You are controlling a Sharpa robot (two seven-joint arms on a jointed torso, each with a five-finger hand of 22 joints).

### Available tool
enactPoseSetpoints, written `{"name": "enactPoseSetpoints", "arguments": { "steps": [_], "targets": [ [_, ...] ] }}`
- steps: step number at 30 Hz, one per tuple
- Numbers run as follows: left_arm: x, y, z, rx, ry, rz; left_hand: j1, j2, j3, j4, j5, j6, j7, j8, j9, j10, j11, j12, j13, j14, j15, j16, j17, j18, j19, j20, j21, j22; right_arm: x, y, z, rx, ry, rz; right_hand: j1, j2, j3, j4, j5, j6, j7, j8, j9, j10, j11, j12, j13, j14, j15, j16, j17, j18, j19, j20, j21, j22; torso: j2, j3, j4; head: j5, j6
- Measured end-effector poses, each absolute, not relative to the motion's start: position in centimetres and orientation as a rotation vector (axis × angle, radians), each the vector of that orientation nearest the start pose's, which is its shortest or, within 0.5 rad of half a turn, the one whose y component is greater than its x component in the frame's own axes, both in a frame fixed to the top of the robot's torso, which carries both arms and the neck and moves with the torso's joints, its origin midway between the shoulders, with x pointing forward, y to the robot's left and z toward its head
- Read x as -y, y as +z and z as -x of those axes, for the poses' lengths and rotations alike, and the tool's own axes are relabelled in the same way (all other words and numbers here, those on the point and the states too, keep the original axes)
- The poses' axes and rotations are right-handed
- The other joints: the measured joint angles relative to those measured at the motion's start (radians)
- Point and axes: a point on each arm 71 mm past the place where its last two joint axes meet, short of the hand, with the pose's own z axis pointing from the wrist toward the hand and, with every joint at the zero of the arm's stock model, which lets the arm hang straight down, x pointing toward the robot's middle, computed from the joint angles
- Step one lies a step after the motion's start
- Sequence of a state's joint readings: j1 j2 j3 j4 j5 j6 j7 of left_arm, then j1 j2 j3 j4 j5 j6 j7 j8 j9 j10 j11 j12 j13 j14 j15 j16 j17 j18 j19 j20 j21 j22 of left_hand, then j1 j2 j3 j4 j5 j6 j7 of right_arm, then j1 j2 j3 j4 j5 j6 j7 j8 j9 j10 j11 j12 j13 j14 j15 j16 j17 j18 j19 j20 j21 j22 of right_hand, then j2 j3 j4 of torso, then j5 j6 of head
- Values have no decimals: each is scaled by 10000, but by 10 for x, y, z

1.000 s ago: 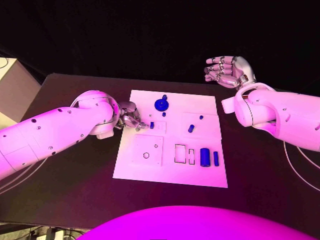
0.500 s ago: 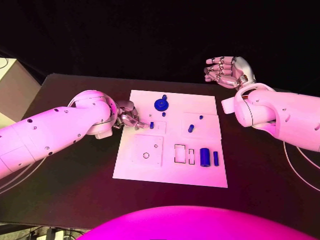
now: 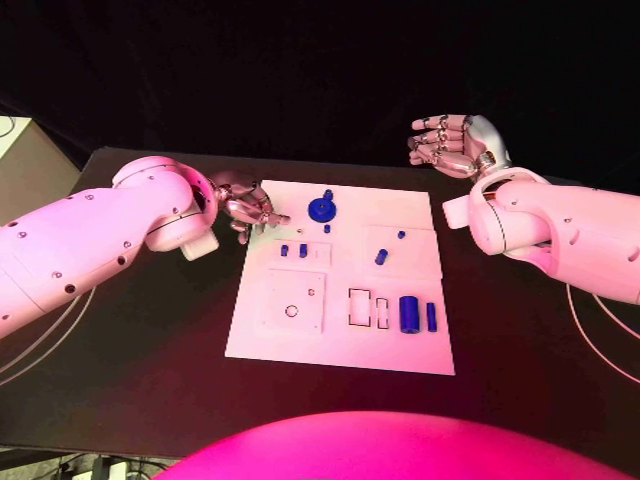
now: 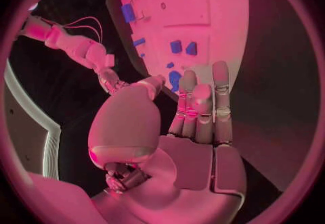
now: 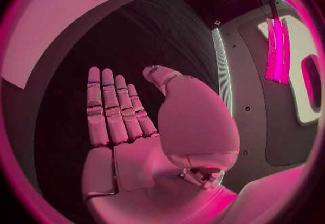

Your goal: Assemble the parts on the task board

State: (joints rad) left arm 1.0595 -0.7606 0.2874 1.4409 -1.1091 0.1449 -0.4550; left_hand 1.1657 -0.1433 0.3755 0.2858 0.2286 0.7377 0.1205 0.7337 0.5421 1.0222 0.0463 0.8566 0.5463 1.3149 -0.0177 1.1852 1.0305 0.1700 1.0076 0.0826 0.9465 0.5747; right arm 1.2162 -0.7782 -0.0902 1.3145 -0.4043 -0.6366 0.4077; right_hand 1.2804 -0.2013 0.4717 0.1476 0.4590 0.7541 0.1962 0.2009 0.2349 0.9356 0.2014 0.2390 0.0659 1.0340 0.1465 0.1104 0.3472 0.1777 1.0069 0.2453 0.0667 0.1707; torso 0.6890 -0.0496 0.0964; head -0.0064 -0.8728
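At the board's far left corner, the left hand is hanging with fingers loose and apart, gripping nothing; a second ago it was lower down the left edge, curled over the spot where two small blue pegs are now standing side by side. Its lifting away suggests that placement is done and the next piece is being sought. Beyond the fingertips, the round blue knob is sitting near the far edge of the white board, with another small piece toward the middle and a blue cylinder and thin bar lying by the right edge. Past the far right corner, the right hand is being held raised and empty, fingers slightly bent, well clear of the board. Nothing is blocking the reach to the knob
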Motion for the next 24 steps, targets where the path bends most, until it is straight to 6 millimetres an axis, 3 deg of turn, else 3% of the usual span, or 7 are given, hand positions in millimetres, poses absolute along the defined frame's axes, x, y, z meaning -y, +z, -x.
{"name": "enactPoseSetpoints", "arguments": {
  "steps": [1, 4, 6, 9, 13, 19, 24],
  "targets": [
    [-203, -182, -510, -21380, -6740, 3441, 469, 65, 333, -85, 43, -154, 60, -90, -108, -198, 49, -164, -147, -267, 40, -519, -591, -2, 24, 23, -217, -158, 251, -185, -524, -12674, 10531, -7213, 0, 0, 0, 0, 0, 0, 0, 0, 0, 0, 0, 0, 0, 0, 0, 0, 0, 0, 0, 0, 0, -10, 0, 0, -3, 6, 0],
    [-201, -177, -515, -20610, -7637, 3944, 1646, -223, 1488, -515, 43, -376, 243, -390, -531, -813, 256, -587, -605, -991, 213, -1710, -1973, 0, 72, 180, -738, -528, 252, -185, -524, -12672, 10522, -7214, 0, 0, 0, 0, 0, 0, 0, 0, 0, 0, 0, 0, 1, 0, 0, 0, -14, 0, 0, 0, 0, -30, 0, 1, -7, 16, 0],
    [-196, -173, -518, -20090, -8214, 3987, 2017, -368, 1849, -801, 4, -299, 320, -493, -698, -1039, 318, -784, -815, -1262, 260, -2037, -2370, 0, 55, 198, -850, -603, 251, -186, -524, -12671, 10521, -7214, 0, 0, 5, -4, 0, 25, -10, 0, 0, 0, 0, 0, 1, 0, 0, 0, -21, 0, 0, 0, 0, -47, 0, 2, -7, -3, 10],
    [-184, -167, -521, -19205, -9178, 3672, 2614, -516, 2405, -1517, -6, -157, 462, -757, -1063, -1348, 450, -1225, -1316, -1620, 355, -2332, -2730, 0, -43, 275, -721, -499, 252, -186, -524, -12669, 10513, -7215, 71, 70, 61, -201, -82, 64, 9, 0, -6, 0, 0, 0, 1, 0, 0, 0, -61, 0, 0, 0, 0, -117, 5, 4, -7, -39, 59],
    [-169, -165, -521, -18308, -9803, 2732, 2547, -654, 2357, -1953, -74, -141, 478, -1270, -1593, -1412, 484, -1613, -1890, -1732, 408, -2404, -2937, -1, -469, 323, -376, -190, 251, -186, -525, -12678, 10524, -7213, 229, 63, 174, -368, -180, 64, 8, 0, -24, 0, 0, 0, 1, 0, 0, 0, -103, 0, 0, 0, 0, -191, 9, 7, -12, -81, 155],
    [-147, -183, -520, -17668, -9462, 867, 2195, -899, 2176, -1960, -74, -104, 512, -1566, -1920, -1648, 608, -2037, -2355, -1982, 515, -2307, -2989, -3, -703, 448, -375, -160, 251, -187, -525, -12697, 10519, -7183, 585, 76, 536, -786, -495, 342, 59, 1, -24, 74, -73, 0, -9, 77, -77, 0, -207, 0, 58, -58, 0, -327, 1, 10, 0, -207, 316],
    [-135, -193, -520, -17374, -8923, -446, 2050, -1044, 2010, -1961, -74, -104, 512, -1848, -2135, -1771, 629, -2321, -2659, -2073, 537, -2189, -3017, -2, -751, 497, -452, -196, 251, -187, -526, -12713, 10504, -7133, 643, 52, 675, -982, -707, 489, 86, 78, -24, 128, -127, 0, -8, 112, -112, -60, -260, -1, 94, -94, 47, -383, 0, 7, -11, -231, 500]
  ]
}}
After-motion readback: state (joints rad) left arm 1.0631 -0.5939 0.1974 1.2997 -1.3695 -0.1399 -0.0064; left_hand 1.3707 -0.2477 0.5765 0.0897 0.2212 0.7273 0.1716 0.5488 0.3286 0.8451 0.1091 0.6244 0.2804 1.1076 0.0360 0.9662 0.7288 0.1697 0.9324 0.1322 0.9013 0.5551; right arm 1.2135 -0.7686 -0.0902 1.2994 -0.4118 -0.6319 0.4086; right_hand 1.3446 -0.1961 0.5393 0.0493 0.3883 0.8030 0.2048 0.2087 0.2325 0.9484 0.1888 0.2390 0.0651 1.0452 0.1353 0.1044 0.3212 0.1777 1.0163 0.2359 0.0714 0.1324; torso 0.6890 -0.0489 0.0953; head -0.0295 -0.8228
